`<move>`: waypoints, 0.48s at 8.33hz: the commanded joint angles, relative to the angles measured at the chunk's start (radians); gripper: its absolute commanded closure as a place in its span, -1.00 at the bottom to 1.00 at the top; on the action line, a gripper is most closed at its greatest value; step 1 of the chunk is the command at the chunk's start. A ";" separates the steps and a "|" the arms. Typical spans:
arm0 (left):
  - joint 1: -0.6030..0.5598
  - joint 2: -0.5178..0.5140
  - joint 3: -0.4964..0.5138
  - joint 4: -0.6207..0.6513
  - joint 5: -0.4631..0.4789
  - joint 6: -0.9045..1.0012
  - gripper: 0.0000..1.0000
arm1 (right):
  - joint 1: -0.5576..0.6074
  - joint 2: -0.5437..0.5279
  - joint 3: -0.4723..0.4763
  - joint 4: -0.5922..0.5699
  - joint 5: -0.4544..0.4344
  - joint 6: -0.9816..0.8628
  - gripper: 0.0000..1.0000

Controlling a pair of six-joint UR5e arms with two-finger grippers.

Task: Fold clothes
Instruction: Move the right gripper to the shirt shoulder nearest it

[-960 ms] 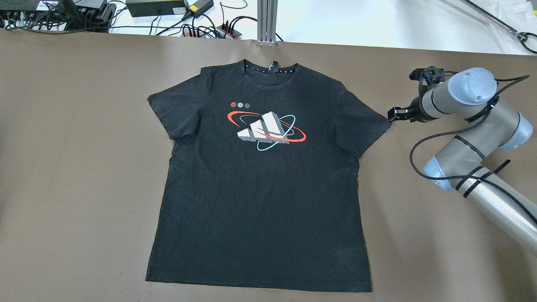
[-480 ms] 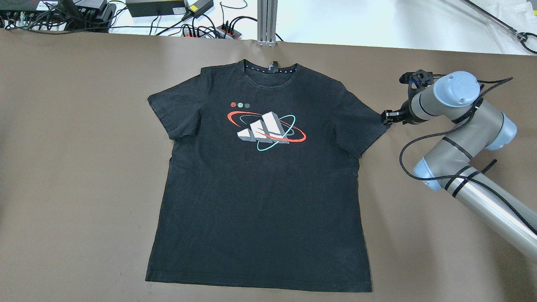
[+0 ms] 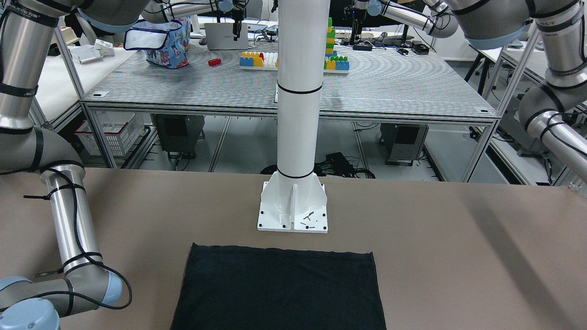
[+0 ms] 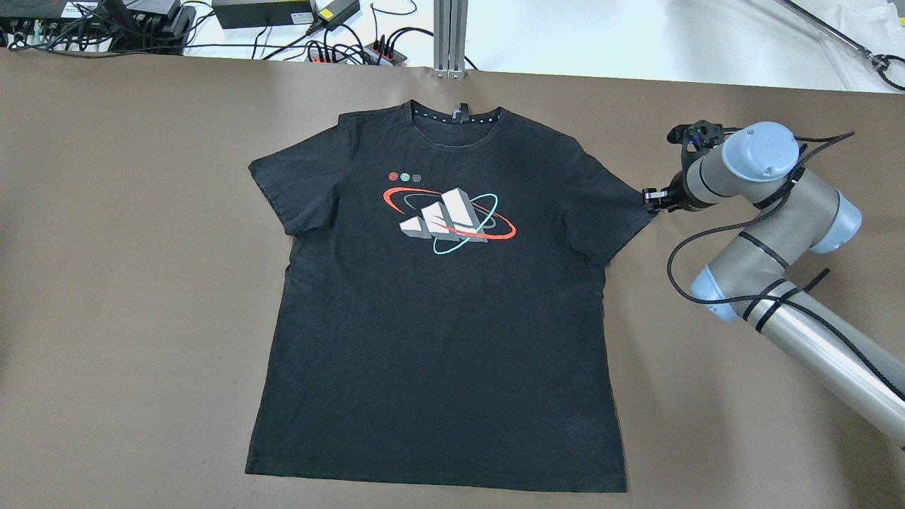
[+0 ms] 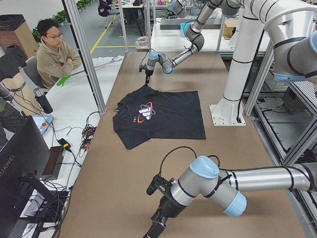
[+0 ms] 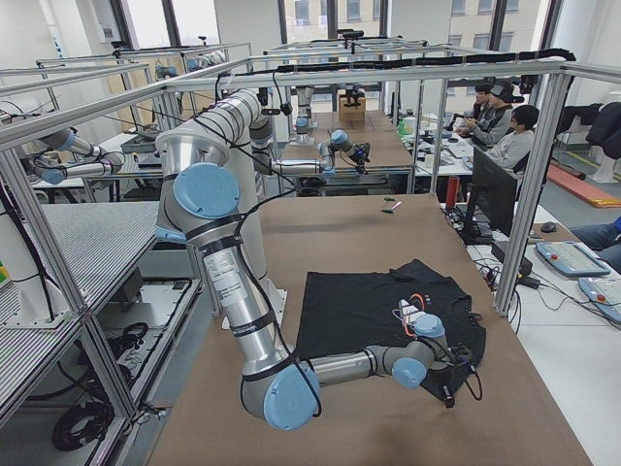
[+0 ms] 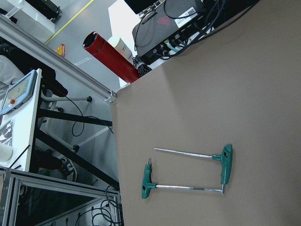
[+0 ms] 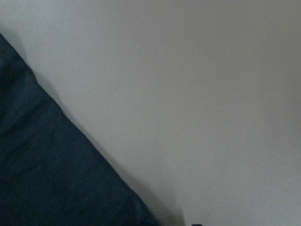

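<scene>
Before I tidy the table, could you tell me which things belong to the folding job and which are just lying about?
Job: black T-shirt, spread flat; right gripper at its sleeve edge.
Lying about: two green-handled hex keys; red flask; white pole base; power strip.

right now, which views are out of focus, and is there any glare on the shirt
Right wrist view: soft throughout, black t-shirt edge and table both out of focus. Overhead view: sharp, even light, no glare on the t-shirt, print crisp. Left wrist view: sharp, green T-handle keys clear. Front-facing view: broad soft shadow band on the table at picture right.
</scene>
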 commanded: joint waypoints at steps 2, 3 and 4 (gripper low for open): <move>0.000 -0.005 0.000 0.001 0.000 0.000 -1.00 | -0.001 0.009 0.008 0.000 0.001 -0.017 1.00; 0.000 -0.005 0.000 -0.001 0.000 -0.003 -1.00 | -0.001 0.010 0.028 0.000 0.001 -0.020 1.00; 0.000 -0.005 -0.001 -0.001 -0.002 -0.003 -1.00 | -0.001 0.009 0.085 -0.013 0.004 -0.017 1.00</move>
